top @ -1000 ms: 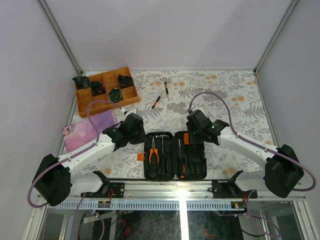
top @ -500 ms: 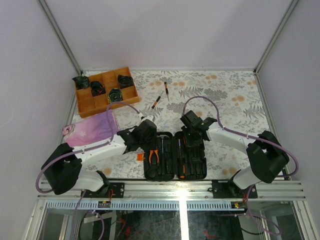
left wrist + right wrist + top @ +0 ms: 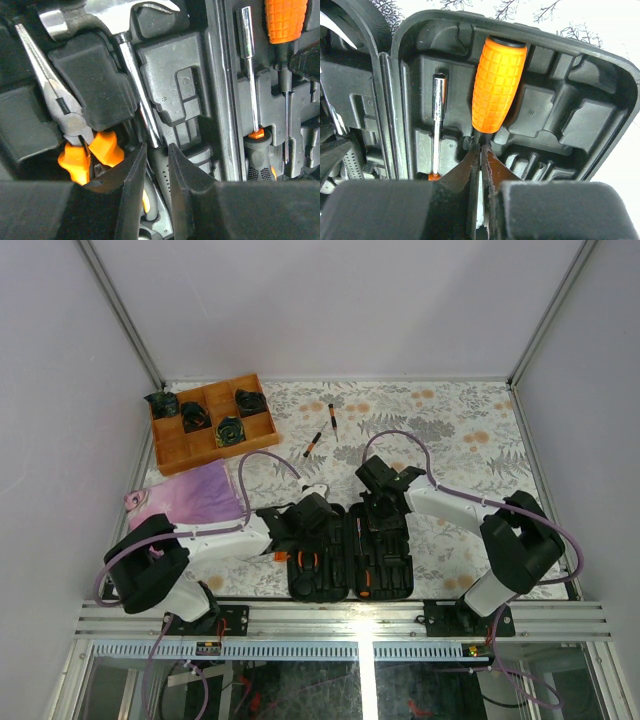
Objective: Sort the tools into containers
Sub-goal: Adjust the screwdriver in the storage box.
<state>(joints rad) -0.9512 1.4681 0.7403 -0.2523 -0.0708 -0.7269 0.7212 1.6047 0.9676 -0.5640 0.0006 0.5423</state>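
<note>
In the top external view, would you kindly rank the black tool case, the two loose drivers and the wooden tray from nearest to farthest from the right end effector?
1. Black tool case: directly beneath the right end effector.
2. Two loose drivers: farther back, slightly left; too close together to split.
3. Wooden tray: back-left corner.

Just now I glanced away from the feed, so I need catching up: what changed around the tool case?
Both arms swung in over the open case. The left gripper moved right, over the hammer, fingers narrowly apart. The right gripper came down and closed, empty, over the screwdriver, just below its orange handle. Case, two loose drivers and wooden tray stayed put.
</note>
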